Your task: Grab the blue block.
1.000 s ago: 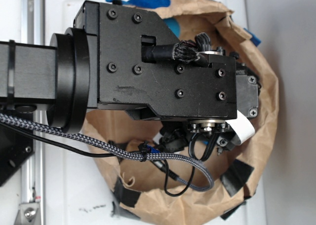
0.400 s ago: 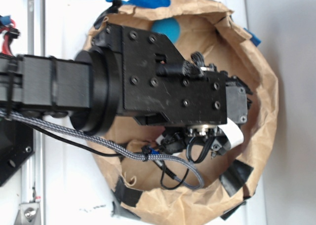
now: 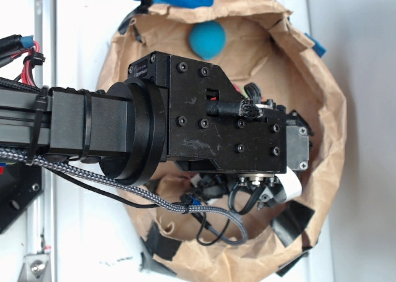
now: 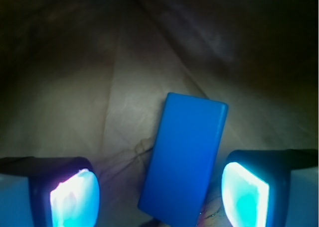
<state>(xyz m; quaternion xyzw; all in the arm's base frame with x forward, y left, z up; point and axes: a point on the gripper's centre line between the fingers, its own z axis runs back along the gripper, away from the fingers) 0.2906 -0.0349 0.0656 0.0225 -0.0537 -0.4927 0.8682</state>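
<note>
Reaching into the brown paper bag (image 3: 334, 109) on the white table (image 3: 86, 41), the black arm (image 3: 204, 130) hides most of it. A teal ball (image 3: 207, 39) lies inside. Jaws stand wide, the blue block (image 4: 184, 160) lying flat between them, nearer the right pad (image 4: 245, 196).

I'm seeing a smooth, matt blue block (image 4: 183, 162) lying on creased brown paper (image 3: 322, 96). My arm's black housing (image 3: 210, 133) is looking matt.

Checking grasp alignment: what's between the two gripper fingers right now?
In the wrist view the blue block lies flat on brown paper between the open gripper's fingers, nearer the right-hand one. Nothing else shows there.
</note>
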